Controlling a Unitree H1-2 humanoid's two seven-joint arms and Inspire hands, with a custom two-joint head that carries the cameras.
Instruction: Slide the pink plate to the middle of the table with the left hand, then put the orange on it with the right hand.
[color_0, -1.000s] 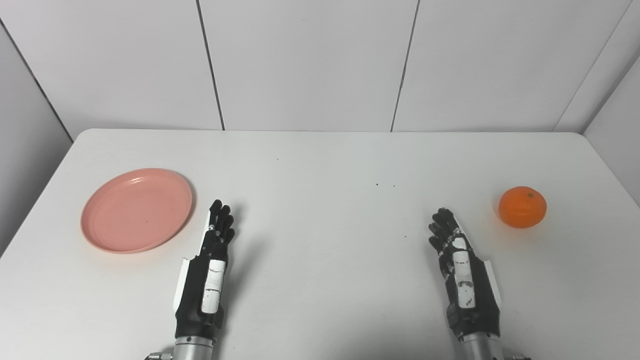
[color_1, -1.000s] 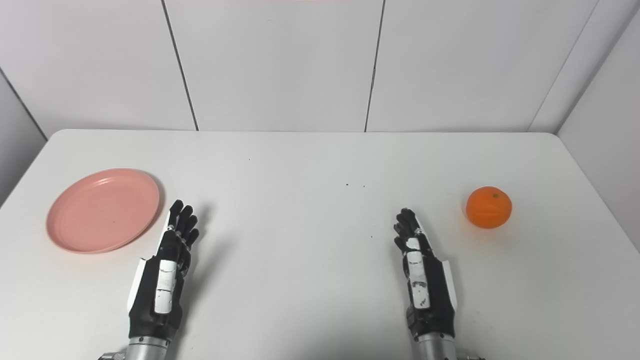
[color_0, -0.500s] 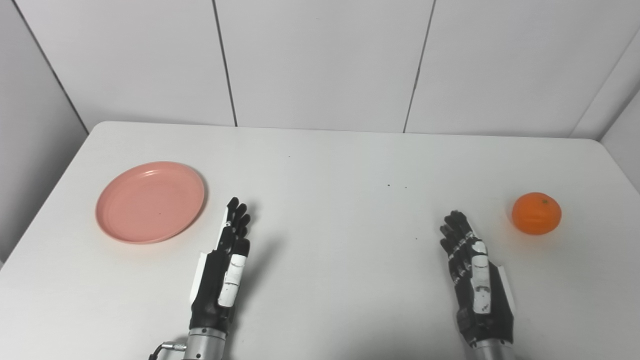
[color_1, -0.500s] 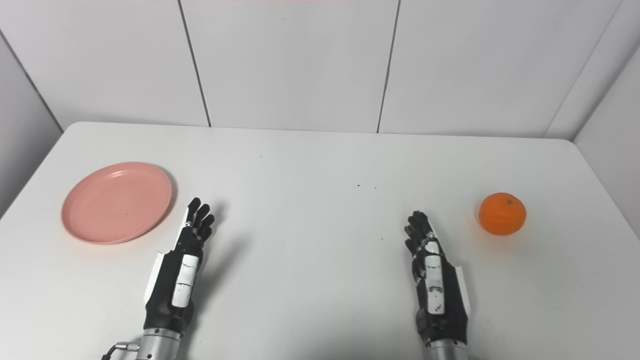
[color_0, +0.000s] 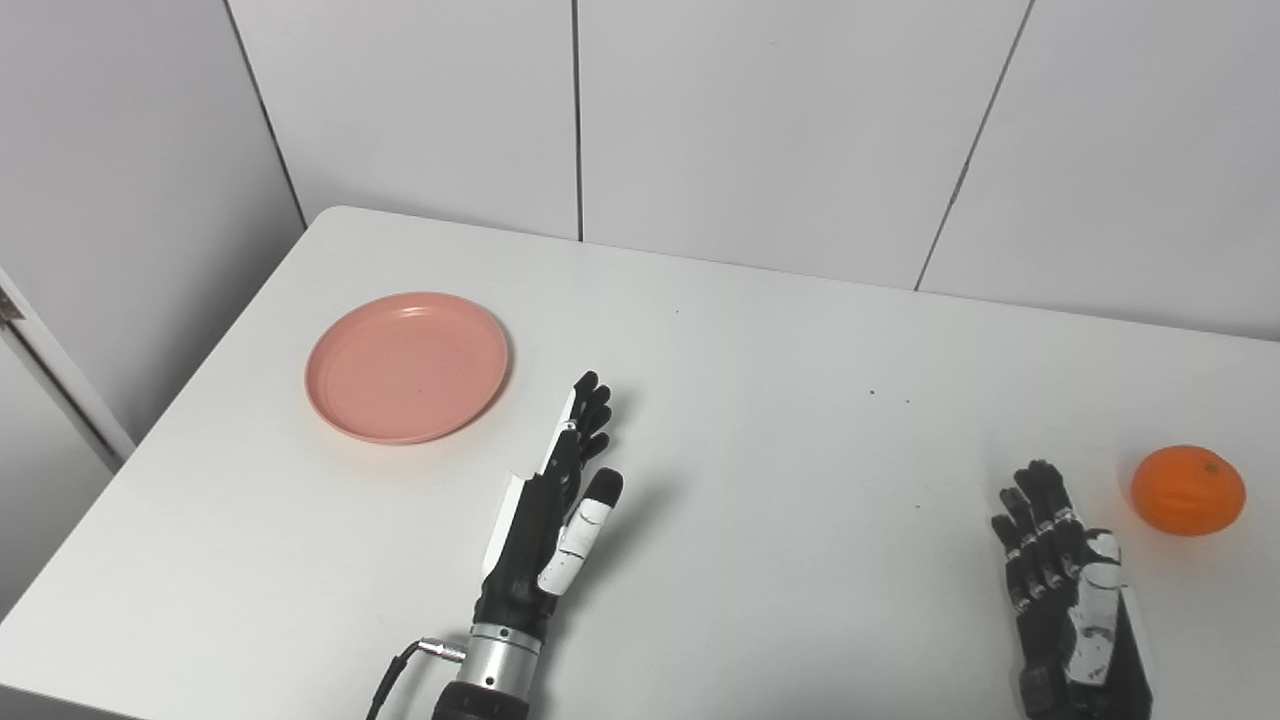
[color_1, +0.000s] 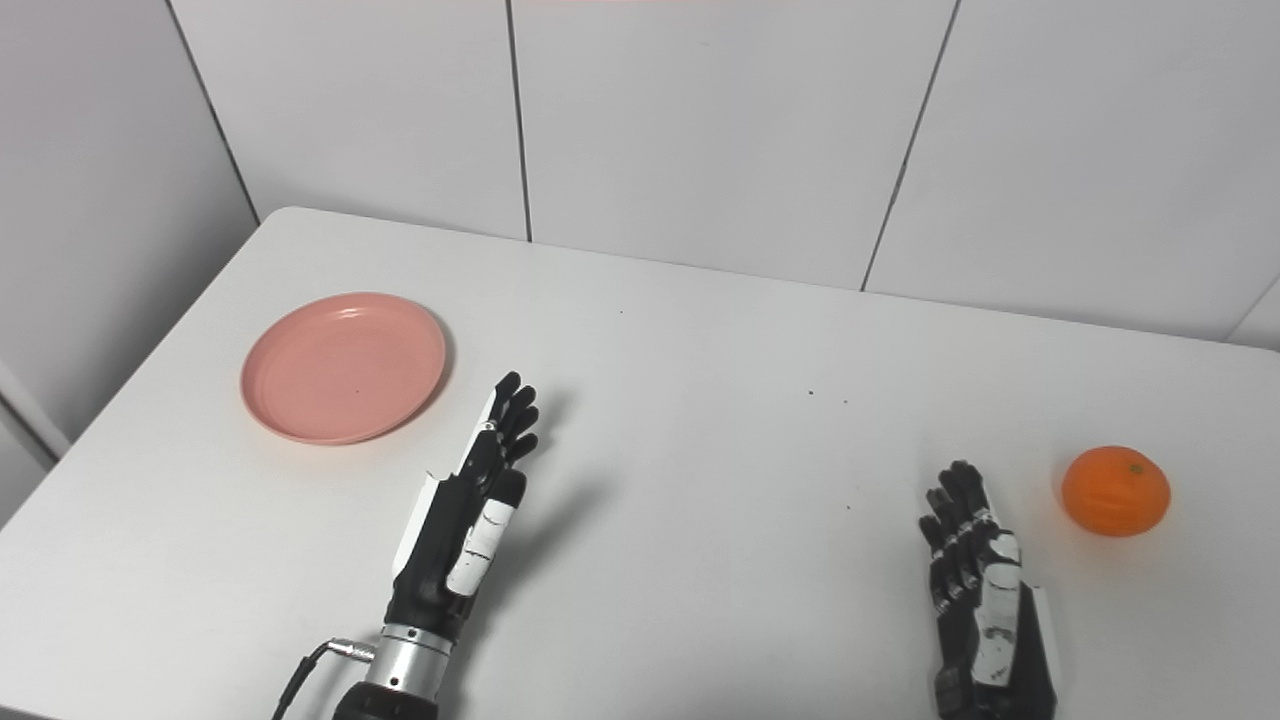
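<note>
A pink plate (color_0: 407, 367) lies flat on the left part of the white table (color_0: 760, 350), with nothing on it. My left hand (color_0: 555, 500) hovers open to the right of the plate and nearer to me, fingers stretched out and apart from the rim. An orange (color_0: 1187, 490) sits on the table at the far right. My right hand (color_0: 1065, 580) is open near the bottom right, fingers pointing away from me, a short gap left of the orange and holding nothing.
White wall panels stand behind the table's far edge. The table's left edge (color_0: 200, 390) runs close to the plate. A cable (color_0: 400, 665) leaves the left wrist at the bottom.
The whole picture has shifted right and tilted, so the camera turned leftward. Both hands remain open and the plate and orange sit where they were on the table.
</note>
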